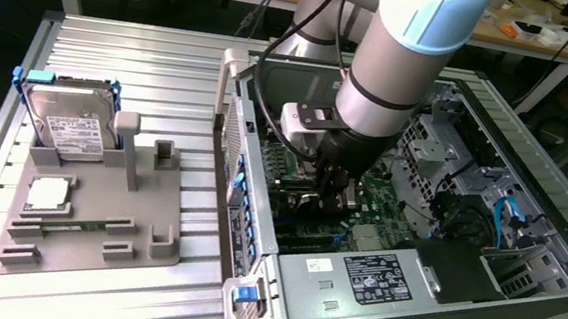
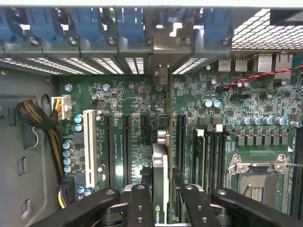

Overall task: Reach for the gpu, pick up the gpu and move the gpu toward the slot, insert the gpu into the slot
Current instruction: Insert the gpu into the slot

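While the arm reaches down into the open computer case, the scene reads as follows.

Arm: grey and light-blue robot arm (image 1: pixel 403 51) coming down from above into the case (image 1: pixel 538 234), which lies on its side on the ribbed metal bench (image 1: pixel 132 57).

Tool: black tool (image 1: pixel 333 189) low inside the case, over the green motherboard (image 1: pixel 391 182). In the wrist view the tool (image 2: pixel 160 203) has its two black fingers (image 2: pixel 140 208) clamped on the gpu, one on each flat face.

gpu: thin card (image 2: pixel 160 179) held edge-on between the fingers, standing upright over the motherboard (image 2: pixel 236 109). Its silvery bracket end (image 2: pixel 161 75) reaches toward the rear wall of the case.

Slot: long black expansion slots (image 2: pixel 127 146) run side by side on the board; the gpu stands in line with one between them. Whether its lower edge is seated in the slot I cannot tell.

Rear wall: blue retaining clips (image 2: pixel 94 23) and perforated slot covers (image 2: pixel 71 66) along the back of the case.

Other parts in case: power supply with a white label (image 1: pixel 371 272) at the near end; empty processor socket (image 2: pixel 258 179) beside the memory slots.

Fixture: grey holder (image 1: pixel 89 216) on the bench at the exterior view's left, well apart from the case, carrying a hard drive (image 1: pixel 74 128) upright and a small green memory stick (image 1: pixel 72 224) lying flat.
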`<state>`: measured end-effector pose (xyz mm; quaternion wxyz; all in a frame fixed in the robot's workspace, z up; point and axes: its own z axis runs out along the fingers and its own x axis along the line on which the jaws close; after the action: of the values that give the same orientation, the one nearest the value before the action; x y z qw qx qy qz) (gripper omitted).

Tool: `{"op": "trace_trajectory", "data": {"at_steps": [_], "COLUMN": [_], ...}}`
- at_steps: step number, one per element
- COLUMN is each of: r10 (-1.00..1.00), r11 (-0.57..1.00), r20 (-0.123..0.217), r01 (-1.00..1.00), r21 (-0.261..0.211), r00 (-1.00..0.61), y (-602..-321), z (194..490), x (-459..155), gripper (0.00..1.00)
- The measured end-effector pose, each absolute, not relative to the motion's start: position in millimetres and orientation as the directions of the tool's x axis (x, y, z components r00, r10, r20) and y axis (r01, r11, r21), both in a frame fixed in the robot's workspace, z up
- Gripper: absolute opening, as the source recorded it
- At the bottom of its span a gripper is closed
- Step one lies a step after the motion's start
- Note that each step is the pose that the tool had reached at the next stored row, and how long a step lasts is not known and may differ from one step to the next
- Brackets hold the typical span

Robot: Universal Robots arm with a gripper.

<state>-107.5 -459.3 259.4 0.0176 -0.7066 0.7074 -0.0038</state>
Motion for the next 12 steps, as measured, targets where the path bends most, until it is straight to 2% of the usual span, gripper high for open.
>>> {"op": "trace_trajectory", "data": {"at_steps": [12], "r10": [-1.000], "r11": [0.001], "r20": [-0.020], "r01": [-0.999], "r21": [-0.038], "r00": [-0.001], "y": [-461.5], "z": [259.5], "x": [-107.6], "gripper": [0.27]}}
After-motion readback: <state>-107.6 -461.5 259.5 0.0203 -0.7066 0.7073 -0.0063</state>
